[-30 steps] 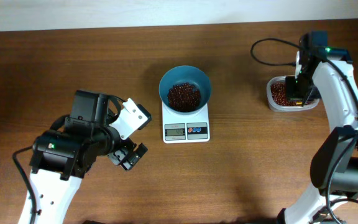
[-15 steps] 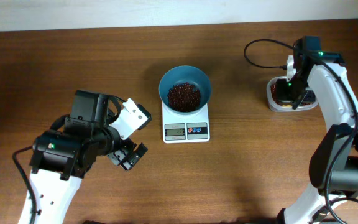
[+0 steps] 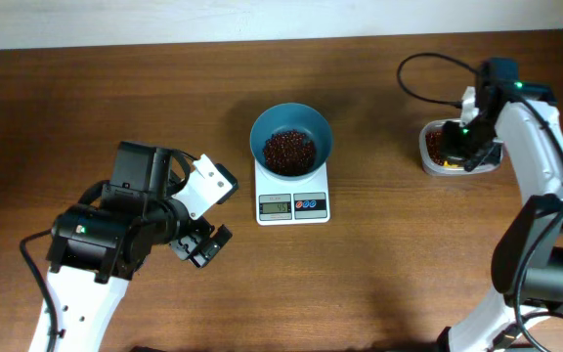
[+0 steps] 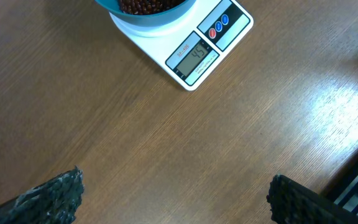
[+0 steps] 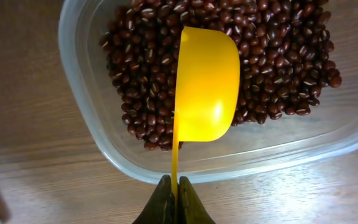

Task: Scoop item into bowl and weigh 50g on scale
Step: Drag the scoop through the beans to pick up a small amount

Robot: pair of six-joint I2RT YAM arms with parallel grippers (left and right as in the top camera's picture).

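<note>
Okay, overhead first: you've got the bowl point(image 3: 261, 125) sitting on the scale point(image 3: 272, 182) mid-table, with a heap of beans point(image 3: 289, 152) inside it. The left gripper point(image 3: 203, 244) hangs over the bare table point(image 3: 379, 279), well left of the scale, jaws spread wide and holding nothing. The right gripper point(image 3: 462, 145) is at the tub point(image 3: 428, 156) on the far right, well apart from the scale. You can't see its jaws from this angle.

Left wrist view: both fingers point(image 4: 55, 196) sit at the bottom corners, far apart, with only wood between them. The scale is at the top edge, and the bowl on it is cut off by the frame. The display point(image 4: 194, 56) is lit, and its digits read 45.

Right wrist view: the jaws are pinched tight on the thin handle of a yellow scoop point(image 5: 207, 87). The scoop's cup is tipped on its side over the beans in the tub, plain yellow face toward you. You can't tell if the cup touches them.
</note>
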